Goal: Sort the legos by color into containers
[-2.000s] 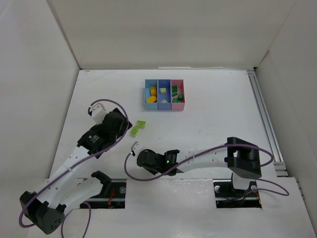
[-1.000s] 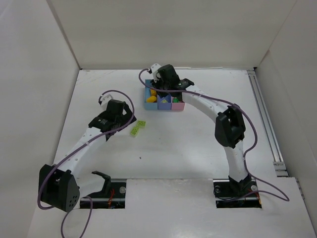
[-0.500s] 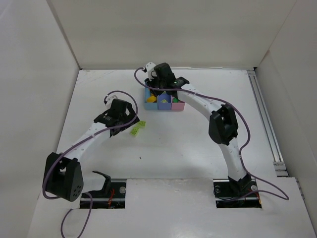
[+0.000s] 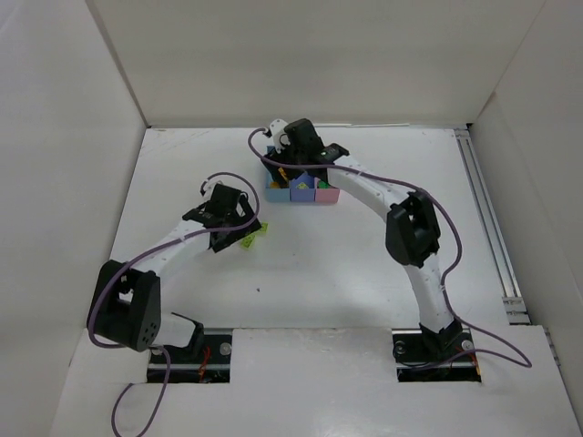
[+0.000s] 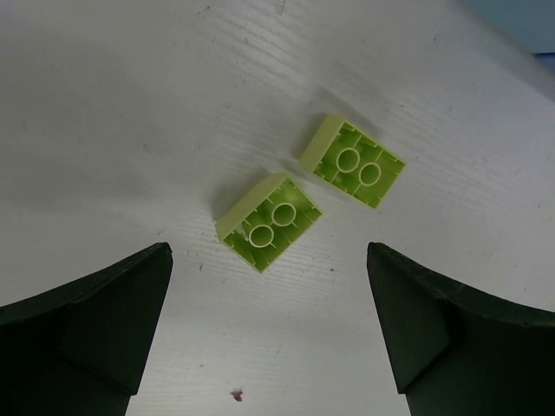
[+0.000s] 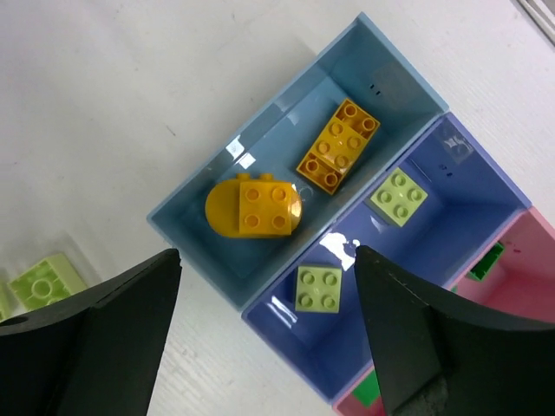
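Left gripper [image 5: 270,338] sits nearest to me, released, its fingers [image 5: 87,321] spread wide with nothing in them, low over the white surface [image 5: 121,95]. Two loose legos lie just ahead of its tips, to the near-left of the containers [image 4: 328,193] and well apart from them. Both are lime: the closer lime brick [image 5: 269,222] and the farther lime brick [image 5: 355,162] lie hollow side up, corner close to corner, and I see a thin gap between them.

Right gripper [image 6: 264,342] hovers directly over the containers, likewise released and carrying nothing. Beneath it I read the row one bin at a time. At the left end of the containers, the light blue bin [image 6: 186,227] holds three yellow-orange pieces, a rounded piece [image 6: 253,204] with a square brick on top of it and a long brick [image 6: 338,146] just beside them. In the middle of the containers, the periwinkle bin [image 6: 486,186] holds one lime square [image 6: 398,197] and a second lime square [image 6: 317,288], lying apart. At the right end, the pink bin [image 6: 520,251] shows dark green bricks [image 6: 487,260], partly cut off by the frame and by a finger of the gripper, so I cannot count them.
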Available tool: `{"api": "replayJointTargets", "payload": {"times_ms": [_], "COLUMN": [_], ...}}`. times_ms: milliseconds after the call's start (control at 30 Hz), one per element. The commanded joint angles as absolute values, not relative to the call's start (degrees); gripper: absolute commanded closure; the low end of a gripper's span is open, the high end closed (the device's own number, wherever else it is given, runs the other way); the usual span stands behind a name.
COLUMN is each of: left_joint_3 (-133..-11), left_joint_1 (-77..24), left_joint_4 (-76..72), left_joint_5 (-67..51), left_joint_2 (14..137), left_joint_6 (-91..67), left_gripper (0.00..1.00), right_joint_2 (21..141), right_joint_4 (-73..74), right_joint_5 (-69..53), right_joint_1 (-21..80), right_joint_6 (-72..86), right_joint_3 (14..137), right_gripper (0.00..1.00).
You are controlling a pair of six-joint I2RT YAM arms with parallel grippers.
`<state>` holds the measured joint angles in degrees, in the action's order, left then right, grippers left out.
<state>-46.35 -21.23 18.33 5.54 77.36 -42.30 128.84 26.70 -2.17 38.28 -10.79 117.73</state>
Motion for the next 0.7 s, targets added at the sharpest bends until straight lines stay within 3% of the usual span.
{"api": "replayJointTargets", "payload": {"times_ms": [0,100,367,667], "left_joint_3": [-45.79,-45.26,-46.49,-47.55], "left_joint_1": [-21.01,-21.01,-23.82,-23.82], "left_joint_4": [17.4,16.88,18.54,18.02], "left_joint_5": [5.53,5.54,8.09,8.7], "left_joint_2": [78.31,80.59,84.99,88.24], "left_joint_6": [-42.19,-41.67,-41.66,-39.21], "left_gripper": [0.07,0.12,0.14,0.27], "right_joint_2": [120.33,115.86,112.68,111.53], "right_joint_4": [22.25,19.18,18.11,17.49], "right_joint_5": [-2.46,-2.46,-1.93,-2.46], "right_joint_1": [38.5,38.5,37.44,36.91], "right_joint_6": [-10.9,-10.9,-9.76,-8.61], "right_joint_3": [114.97,109.44,102.05,99.06], "right_gripper": [0.14,0.14,0.14,0.14]}}
